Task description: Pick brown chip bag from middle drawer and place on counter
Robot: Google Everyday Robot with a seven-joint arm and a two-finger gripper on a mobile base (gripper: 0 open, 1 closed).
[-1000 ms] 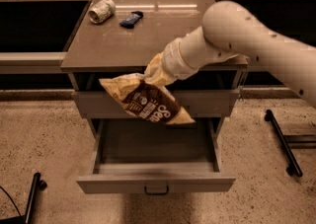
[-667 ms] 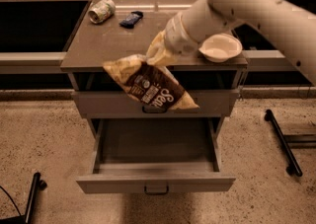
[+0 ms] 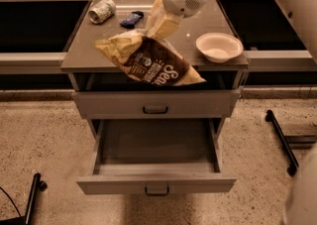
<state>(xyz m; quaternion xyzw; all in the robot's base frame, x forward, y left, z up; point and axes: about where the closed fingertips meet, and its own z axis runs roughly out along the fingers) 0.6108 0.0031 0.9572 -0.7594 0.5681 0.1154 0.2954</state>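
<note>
Brown chip bag (image 3: 151,64) in my grip, hanging at the tabletop's (image 3: 89,45) front edge.
My end effector (image 3: 160,25), upper centre of frame, is clamped on the bag's cream top end. The bag hangs tilted, mid-frame, above the open middle drawer (image 3: 156,184). It looks light, crinkly and soft, with crushable contents, so I judge the flat sealed end the safest hold.

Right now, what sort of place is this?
Probably a break room or test kitchen: a counter above an open middle drawer, a white bowl, a can. The claw holds the brown chip bag over the counter's front edge.
</note>
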